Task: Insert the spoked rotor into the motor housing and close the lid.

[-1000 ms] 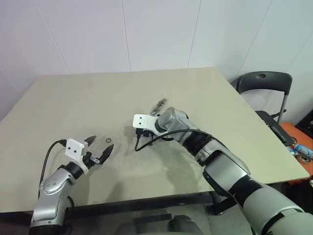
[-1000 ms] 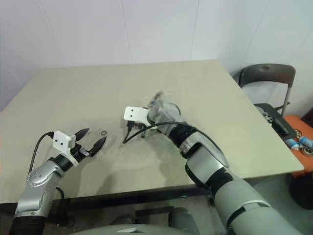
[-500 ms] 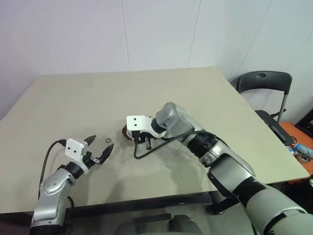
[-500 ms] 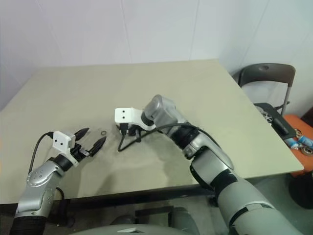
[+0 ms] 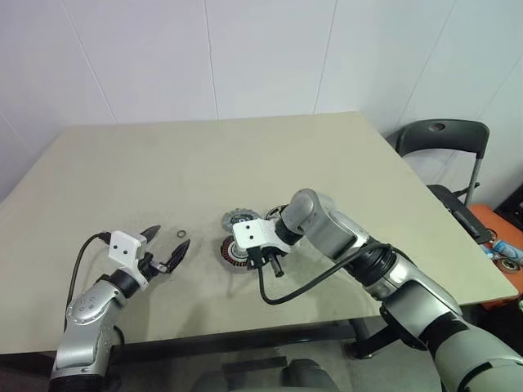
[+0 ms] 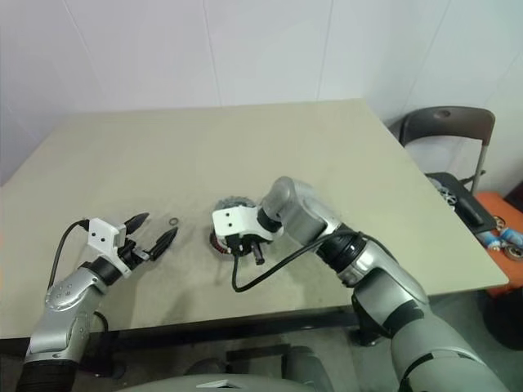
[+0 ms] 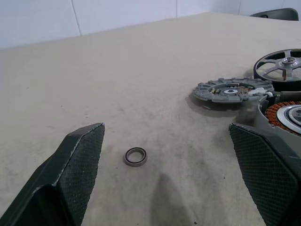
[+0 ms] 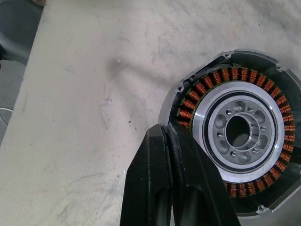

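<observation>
Right wrist view shows closed black fingers [image 8: 176, 179] over the round copper-wound silver motor housing [image 8: 237, 129]; left wrist view adds the left gripper [image 7: 174, 174] spread wide, perhaps empty, near the grey notched lid [image 7: 231, 90].

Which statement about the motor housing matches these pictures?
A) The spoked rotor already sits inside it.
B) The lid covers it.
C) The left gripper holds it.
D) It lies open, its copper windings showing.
D: in the right wrist view the motor housing lies uncovered with its ring of copper windings bare, while the left wrist view shows the spoked rotor and the lid lying apart on the table.
</observation>
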